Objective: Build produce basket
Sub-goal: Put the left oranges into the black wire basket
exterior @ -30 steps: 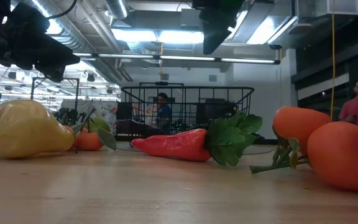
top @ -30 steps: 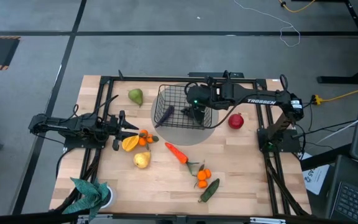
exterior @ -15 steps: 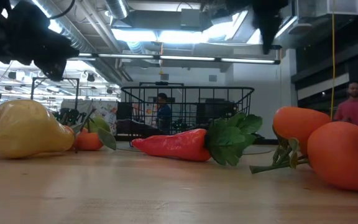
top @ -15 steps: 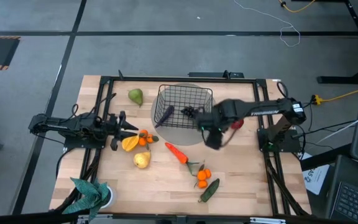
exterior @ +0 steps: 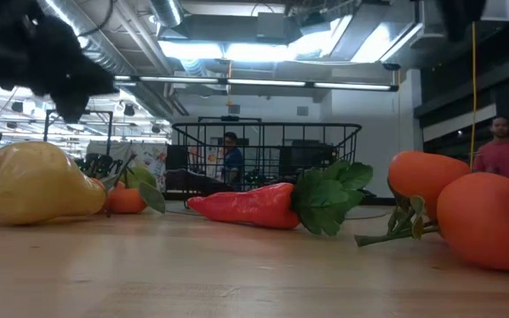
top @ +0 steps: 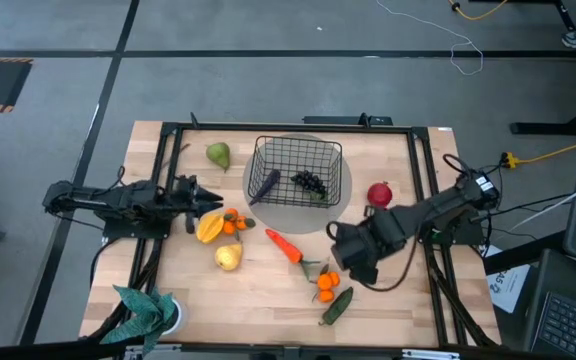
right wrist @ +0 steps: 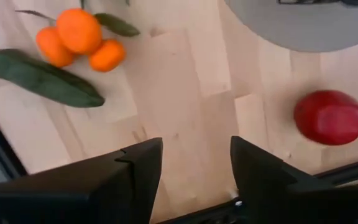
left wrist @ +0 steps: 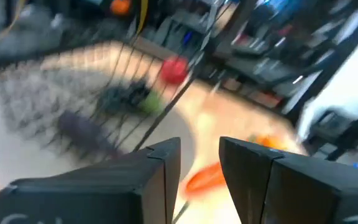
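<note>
- Your right gripper (top: 340,262) hangs empty with jaws apart, above the small oranges (top: 326,285) and dark green vegetable (top: 336,306), likely lining up the next pick.
- Your left gripper (top: 190,193) has a narrow gap, nothing held, near the yellow pear (top: 209,229).
- The basket (top: 298,172) holds grapes (top: 310,182); the carrot (top: 284,245) and red fruit (top: 379,194) lie outside.

The wooden table (top: 398,310) bears the basket (top: 298,170), scattered produce (top: 228,257) and a leafy plant (top: 146,308).
</note>
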### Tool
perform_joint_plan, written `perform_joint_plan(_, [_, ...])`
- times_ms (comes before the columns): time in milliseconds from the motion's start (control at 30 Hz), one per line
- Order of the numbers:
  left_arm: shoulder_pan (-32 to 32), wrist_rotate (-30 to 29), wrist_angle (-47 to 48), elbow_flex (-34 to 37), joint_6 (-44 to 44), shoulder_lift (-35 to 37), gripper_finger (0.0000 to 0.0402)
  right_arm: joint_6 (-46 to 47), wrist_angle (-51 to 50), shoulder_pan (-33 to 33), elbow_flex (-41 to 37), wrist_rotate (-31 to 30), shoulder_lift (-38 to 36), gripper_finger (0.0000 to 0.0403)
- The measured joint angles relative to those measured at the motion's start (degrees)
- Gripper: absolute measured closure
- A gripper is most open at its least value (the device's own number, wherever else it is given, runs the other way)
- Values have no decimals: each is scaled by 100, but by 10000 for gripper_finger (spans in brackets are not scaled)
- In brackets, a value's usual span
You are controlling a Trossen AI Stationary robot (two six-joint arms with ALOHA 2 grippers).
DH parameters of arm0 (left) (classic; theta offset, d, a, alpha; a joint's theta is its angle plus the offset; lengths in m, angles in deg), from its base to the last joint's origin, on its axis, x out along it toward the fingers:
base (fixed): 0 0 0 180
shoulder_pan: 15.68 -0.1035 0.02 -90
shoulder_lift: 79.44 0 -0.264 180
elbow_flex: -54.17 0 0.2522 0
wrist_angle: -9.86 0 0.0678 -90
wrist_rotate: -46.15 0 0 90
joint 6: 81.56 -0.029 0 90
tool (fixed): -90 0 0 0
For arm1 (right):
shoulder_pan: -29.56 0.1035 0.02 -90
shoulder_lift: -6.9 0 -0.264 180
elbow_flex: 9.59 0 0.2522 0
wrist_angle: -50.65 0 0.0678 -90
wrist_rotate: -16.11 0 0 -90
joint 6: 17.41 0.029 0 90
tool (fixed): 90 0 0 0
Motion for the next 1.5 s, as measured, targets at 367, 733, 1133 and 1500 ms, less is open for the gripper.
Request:
perform_joint_plan(367, [447,93,0,-35,245,-1939,324,305,-1,459,-1,-18,0,225])
perform_joint_plan(733, [747,-319,-1679,-43,-1336,-2977,324,307,24,475,-3,-323,0,225])
perform_joint_plan(1133, [1076,-787,-1162,-666,-1660,-4136,324,303,39,474,-3,-322,0,225])
perform_joint_plan(1500, [1073,-1022,-1072,-1195,-1552,-5243,324,300,47,474,-3,-322,0,225])
